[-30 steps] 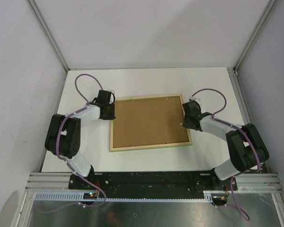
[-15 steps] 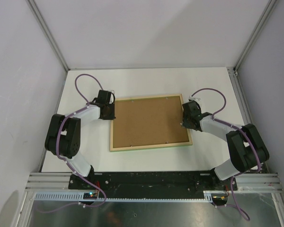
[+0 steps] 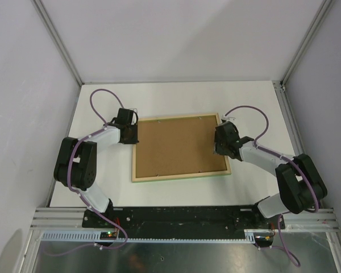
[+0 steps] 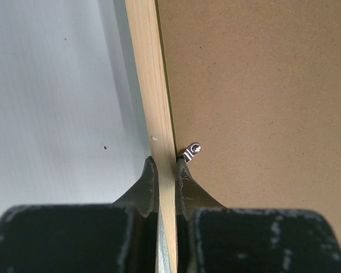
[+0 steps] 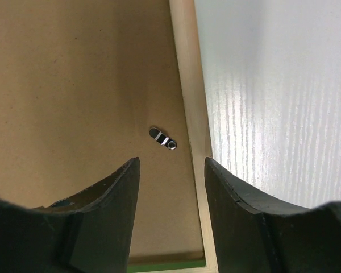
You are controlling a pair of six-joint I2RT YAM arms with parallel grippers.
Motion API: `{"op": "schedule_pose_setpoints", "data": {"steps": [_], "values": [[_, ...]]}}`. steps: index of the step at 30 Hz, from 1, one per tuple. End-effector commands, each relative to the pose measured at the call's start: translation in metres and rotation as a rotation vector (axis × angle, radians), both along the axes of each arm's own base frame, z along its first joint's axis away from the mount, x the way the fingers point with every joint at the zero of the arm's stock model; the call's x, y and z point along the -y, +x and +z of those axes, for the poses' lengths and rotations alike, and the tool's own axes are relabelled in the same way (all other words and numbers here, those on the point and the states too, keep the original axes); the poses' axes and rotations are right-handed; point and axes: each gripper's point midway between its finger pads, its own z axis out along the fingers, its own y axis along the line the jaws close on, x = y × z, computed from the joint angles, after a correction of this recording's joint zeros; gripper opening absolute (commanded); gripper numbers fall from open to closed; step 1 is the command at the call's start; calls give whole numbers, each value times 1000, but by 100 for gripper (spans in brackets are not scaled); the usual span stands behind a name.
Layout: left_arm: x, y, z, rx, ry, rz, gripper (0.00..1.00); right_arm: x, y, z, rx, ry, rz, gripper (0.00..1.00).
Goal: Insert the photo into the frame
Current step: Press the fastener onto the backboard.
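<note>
In the middle of the white table [image 3: 159, 99], the frame [image 3: 179, 177] is lying face down, pale wood back up, with the brown backing board [image 3: 179, 147] sitting inside it. The left gripper [image 4: 163, 162] is pinched tight on the frame's left rail, right beside a metal clip [image 4: 192, 151]. The right gripper [image 5: 171, 165] hangs over the right rail, fingers spread and holding nothing, with a second clip [image 5: 163, 138] just ahead of the gap.

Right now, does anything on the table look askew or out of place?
The frame lies face down, slightly turned against the table edges. Near its right rail a small metal clip sits slanted on the backing board, apart from the rail. Nothing looks damaged.
</note>
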Motion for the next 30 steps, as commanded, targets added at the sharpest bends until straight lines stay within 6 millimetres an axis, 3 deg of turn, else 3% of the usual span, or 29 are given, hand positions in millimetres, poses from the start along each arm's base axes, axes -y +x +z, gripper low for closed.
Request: {"op": "schedule_pose_setpoints", "data": {"steps": [1, 6, 16, 22, 30], "values": [[-16, -32, -20, -123, 85, -65, 0, -7, 4, -5, 3, -6, 48, 55], [-16, -32, -20, -124, 83, -66, 0, 1, 9, -18, -8, -51, 45, 57], [-15, -30, -19, -122, 78, -67, 0, 15, 11, -20, 4, -135, 18, 59], [-15, -30, -19, -121, 77, -67, 0, 15, 10, -17, 8, -145, 22, 61], [-16, -29, -18, -118, 73, -62, 0, 8, 6, -33, -39, -127, 44, 62]]}}
